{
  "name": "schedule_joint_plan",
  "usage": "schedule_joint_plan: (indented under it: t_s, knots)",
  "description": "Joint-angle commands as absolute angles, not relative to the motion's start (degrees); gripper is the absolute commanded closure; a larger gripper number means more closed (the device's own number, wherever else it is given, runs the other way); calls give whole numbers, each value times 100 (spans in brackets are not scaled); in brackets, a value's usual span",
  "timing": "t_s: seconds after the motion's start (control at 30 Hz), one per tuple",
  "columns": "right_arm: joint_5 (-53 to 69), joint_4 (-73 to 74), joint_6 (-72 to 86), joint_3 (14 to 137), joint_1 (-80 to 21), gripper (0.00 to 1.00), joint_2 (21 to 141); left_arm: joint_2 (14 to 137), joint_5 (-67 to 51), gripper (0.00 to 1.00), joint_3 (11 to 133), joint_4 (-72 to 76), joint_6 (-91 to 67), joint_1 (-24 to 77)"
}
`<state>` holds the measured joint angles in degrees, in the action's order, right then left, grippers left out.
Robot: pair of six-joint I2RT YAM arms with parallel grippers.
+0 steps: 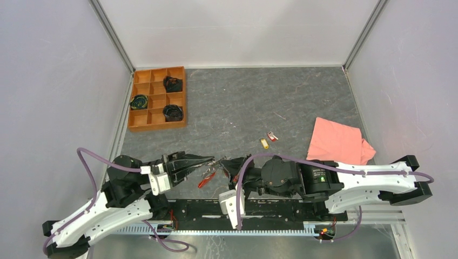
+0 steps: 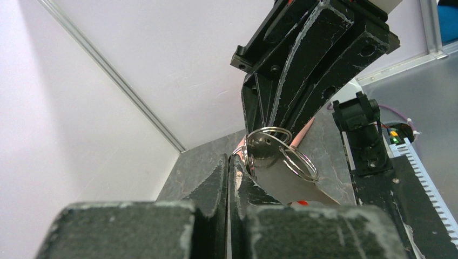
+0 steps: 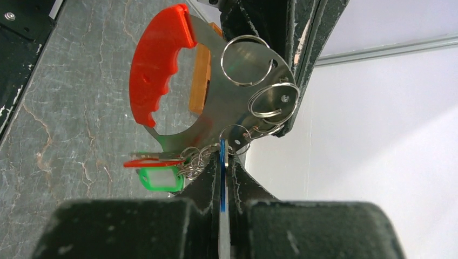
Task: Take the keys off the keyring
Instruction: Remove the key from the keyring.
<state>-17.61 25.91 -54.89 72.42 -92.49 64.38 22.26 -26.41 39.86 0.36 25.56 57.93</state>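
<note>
Two ways to spoil this, both at the tips: a twist off the line of the wire, jamming the blue key [image 3: 221, 189] in the split of its small ring instead of sliding it round; or too light a pinch, letting the thin head slip out and the whole bunch swing. Clamped flat on that blue key, the right claw [image 3: 223, 162], no gap showing on either side. Likewise closed, the left claw [image 2: 229, 164], tips at the keyring [image 3: 237, 108], at the junction of the rings and the grey face of the metal plate; hard to tell whether pinching wire or plate edge. Apparently held clear of the counter [image 1: 243, 102], just inside the middle of its near edge. Hanging beside the blue key on the same bunch: a green key [image 3: 159, 179] and a red key [image 3: 146, 162], so probably three yet to come off. Farther out, toward the middle of the counter, a yellow key [image 1: 264, 143] and a red-and-white key [image 1: 273, 137], loose, near each other. Beyond those, a pink cloth [image 1: 335, 143] by the right edge and an orange tray [image 1: 156, 128] in the far left corner.
</note>
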Motion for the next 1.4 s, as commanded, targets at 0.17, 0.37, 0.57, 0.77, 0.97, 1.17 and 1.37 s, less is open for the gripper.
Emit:
schedule_joint_plan:
  t_s: [0.17,0.37,0.57,0.77,0.97,1.17,1.37]
  knots:
    - [-2047,2476,-5614,7562,-9390,100,6355,2129,-2497,98,3795,987,2114,5792]
    - [-2241,2303,-5751,7538,-9589,100,6285,2136,-2315,98,3694,1114,1923,5792]
    - [-2544,2121,-5884,7453,-9795,100,6210,2180,-2066,98,3644,1173,1729,5792]
    - [-2671,2030,-5876,7346,-9881,100,6211,2249,-1804,98,3597,1358,1511,5792]
    - [-2772,1937,-5776,7142,-9891,100,6296,2259,-1132,98,3348,2021,950,5788]
    - [-2813,1827,-5748,7041,-9895,100,6345,2357,-546,98,3116,2671,207,5791]
    - [-2934,1789,-5757,6956,-9887,100,6394,2520,-113,98,3045,3076,-469,5791]
